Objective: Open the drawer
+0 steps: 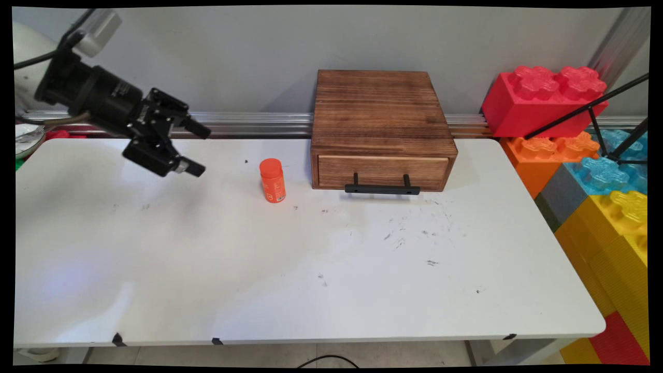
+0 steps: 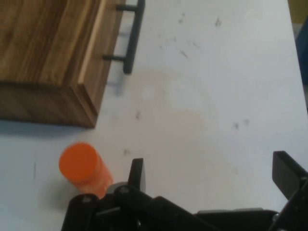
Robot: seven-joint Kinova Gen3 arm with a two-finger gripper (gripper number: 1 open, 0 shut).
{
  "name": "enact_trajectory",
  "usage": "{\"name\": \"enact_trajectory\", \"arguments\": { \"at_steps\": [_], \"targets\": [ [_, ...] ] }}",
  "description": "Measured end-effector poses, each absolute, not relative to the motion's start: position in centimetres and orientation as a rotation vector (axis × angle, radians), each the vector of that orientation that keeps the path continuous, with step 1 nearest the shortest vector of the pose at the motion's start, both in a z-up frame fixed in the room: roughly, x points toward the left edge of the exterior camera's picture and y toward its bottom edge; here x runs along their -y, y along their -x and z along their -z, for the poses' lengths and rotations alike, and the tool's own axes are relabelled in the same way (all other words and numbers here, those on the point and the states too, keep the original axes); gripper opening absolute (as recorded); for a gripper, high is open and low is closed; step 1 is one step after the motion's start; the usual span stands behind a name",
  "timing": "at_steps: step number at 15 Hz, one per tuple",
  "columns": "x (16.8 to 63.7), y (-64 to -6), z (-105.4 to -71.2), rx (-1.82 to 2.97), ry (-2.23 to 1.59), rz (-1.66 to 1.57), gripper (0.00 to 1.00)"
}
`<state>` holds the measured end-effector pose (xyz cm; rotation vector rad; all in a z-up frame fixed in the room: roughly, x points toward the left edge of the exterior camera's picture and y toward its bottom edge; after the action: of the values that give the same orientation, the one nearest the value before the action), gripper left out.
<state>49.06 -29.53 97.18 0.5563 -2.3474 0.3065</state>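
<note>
My black gripper (image 1: 201, 150) hangs open above the table's back left, pointing right, with nothing between its fingers (image 1: 196, 168). An orange bottle (image 1: 272, 180) with an orange cap stands upright on the white table (image 1: 311, 269), a short way right of the fingertips and apart from them. In the hand view the orange bottle (image 2: 83, 168) sits at lower left, just outside the left finger (image 2: 137, 174); the gripper (image 2: 211, 175) spans bare table. Right of the bottle stands a wooden drawer box (image 1: 380, 129), its drawer closed, with a black bar handle (image 1: 382, 188).
Large red, orange, blue and yellow toy bricks (image 1: 585, 155) are stacked past the table's right edge, with a black tripod (image 1: 601, 124) leaning in front. An aluminium rail (image 1: 248, 124) runs along the wall behind. Some clutter (image 1: 28, 137) lies at the far left.
</note>
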Motion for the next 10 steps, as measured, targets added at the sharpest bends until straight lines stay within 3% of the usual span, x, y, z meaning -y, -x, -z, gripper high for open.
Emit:
{"name": "enact_trajectory", "arguments": {
  "at_steps": [10],
  "targets": [
    [37.2, -36.2, -98.8, 2.366, -0.585, -0.361, 1.0]
  ]
}}
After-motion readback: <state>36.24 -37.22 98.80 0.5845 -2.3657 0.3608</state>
